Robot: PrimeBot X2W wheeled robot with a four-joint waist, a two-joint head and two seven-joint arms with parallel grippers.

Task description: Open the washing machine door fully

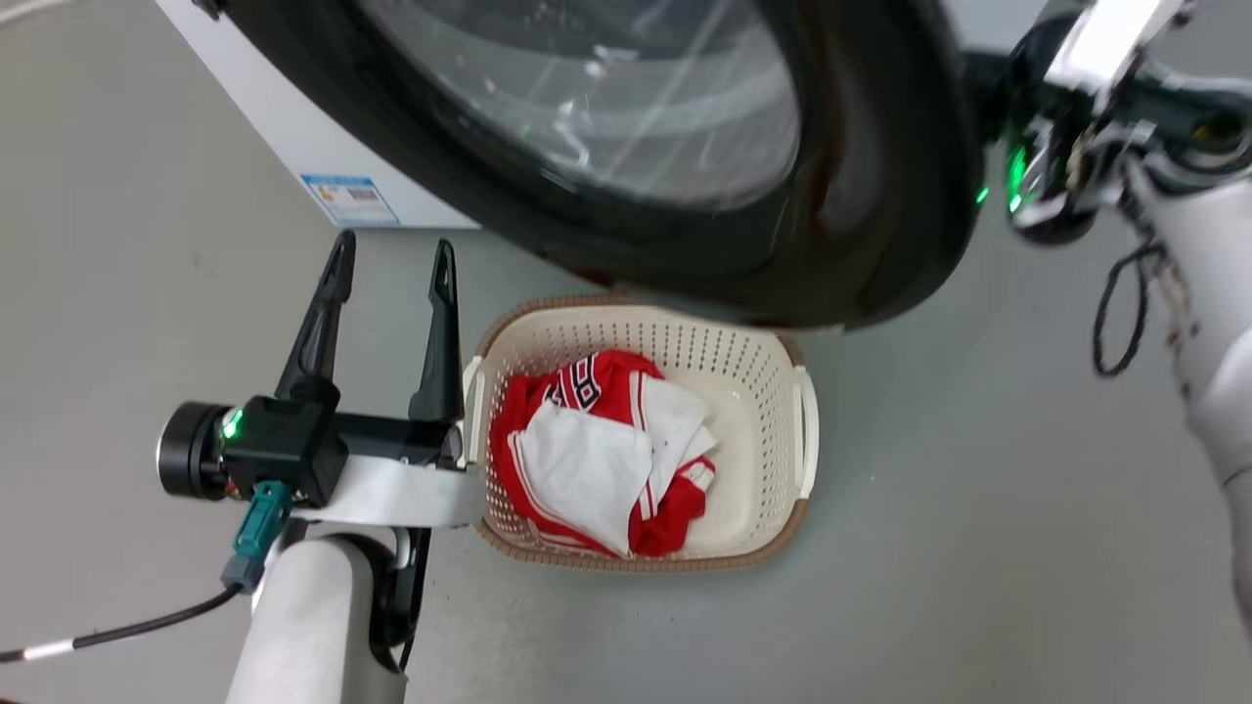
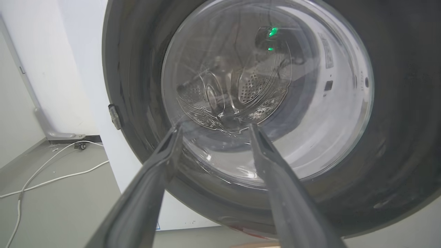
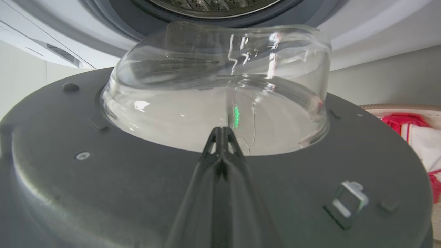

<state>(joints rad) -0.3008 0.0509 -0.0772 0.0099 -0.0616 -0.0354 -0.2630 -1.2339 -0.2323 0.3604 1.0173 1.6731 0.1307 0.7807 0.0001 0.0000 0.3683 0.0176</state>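
Fingers (image 3: 220, 179) closed, right end effector (image 3: 223, 132) behind door (image 3: 103, 179).

- the left end effector (image 1: 394, 246) sits at the lower left of the head view, its two long dark fingers (image 1: 323, 323) spread well apart and pointing up that view.
- in the left wrist view, the left end effector (image 2: 215, 128) forms a wide v.
- the black left wrist (image 1: 284, 445) shows a green light above the pale left forearm (image 1: 313, 626).
- the right end effector (image 3: 223, 132) has its fingers pressed together to one point.
- the right wrist (image 1: 1051, 176) is raised at the upper right of the head view, and the pale right forearm (image 1: 1213, 332) runs down the right edge.
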